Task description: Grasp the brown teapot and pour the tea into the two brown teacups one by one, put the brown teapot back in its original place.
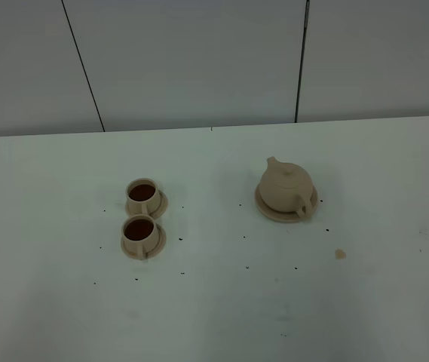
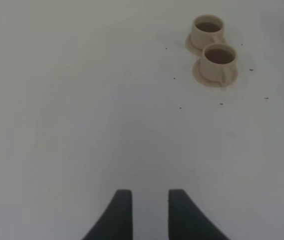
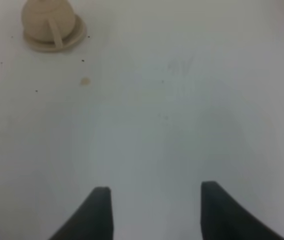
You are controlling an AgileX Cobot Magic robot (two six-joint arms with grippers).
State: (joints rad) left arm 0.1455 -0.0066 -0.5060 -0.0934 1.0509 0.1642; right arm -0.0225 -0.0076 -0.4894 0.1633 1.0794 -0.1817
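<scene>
Brown teapot (image 1: 284, 187) on saucer (image 1: 268, 210), white speckled table (image 1: 214, 302), left gripper (image 2: 149, 210) narrowly parted, right gripper (image 3: 155, 210) spread wide.

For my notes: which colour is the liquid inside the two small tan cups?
Dark reddish-brown in both small tan cups, seen best in the exterior high view.

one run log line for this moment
teapot: on saucer | cups: both hold tea | left tool: open, empty | right tool: open, empty

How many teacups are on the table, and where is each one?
2. The farther teacup sits on its saucer left of the teapot; the nearer teacup stands just in front of it. None appears hidden.
</scene>
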